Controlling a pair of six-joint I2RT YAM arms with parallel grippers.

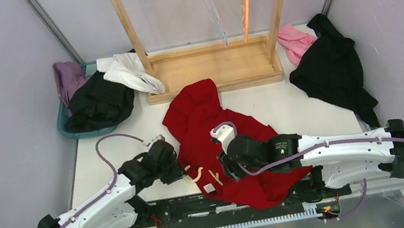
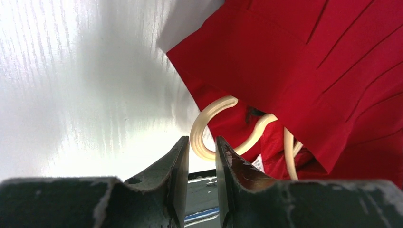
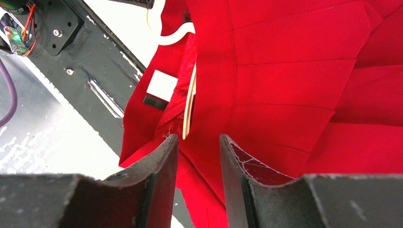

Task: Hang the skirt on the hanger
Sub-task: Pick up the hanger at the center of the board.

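**A:** What does the top view show?

**B:** A white table (image 1: 284, 100) between pale walls. A red skirt (image 1: 206, 119) lies crumpled in the middle. It reaches from the wooden rack (image 1: 210, 66) at the far side down over the table's near edge. A cream hanger (image 1: 197, 175) lies at the skirt's near left edge, partly covered by the cloth. The left gripper (image 1: 179, 168) sits at the hanger's hook. The right gripper (image 1: 225, 169) is over the red cloth just to the right of it.

**A:** Anything else on the table?

**B:** A teal bin (image 1: 64, 128) of clothes at the far left. At the far right, a black garment (image 1: 331, 67) with a pink one (image 1: 295, 39) beside it.

**A:** And the left wrist view?

**B:** The two dark fingers of the left gripper (image 2: 203, 140) point at the hanger (image 2: 196, 129). Its hook curls out from under the skirt (image 2: 309, 71), which fills the right side. The bend of the hook sits at the fingertips. The jaws stand a little apart, with a sliver of space beside the hook, so they are not clamped on it.

**A:** The right wrist view?

**B:** The right gripper (image 3: 198, 137) looks down on the pleated red skirt (image 3: 294, 71). The hanger (image 3: 189, 107) shows as a pale strip in a fold of the cloth, next to a white label (image 3: 161, 85). A black rail (image 3: 95, 61) runs along the left. The jaws are partly apart and red cloth fills the gap. From this angle I cannot tell whether they pinch it or only hover above it.
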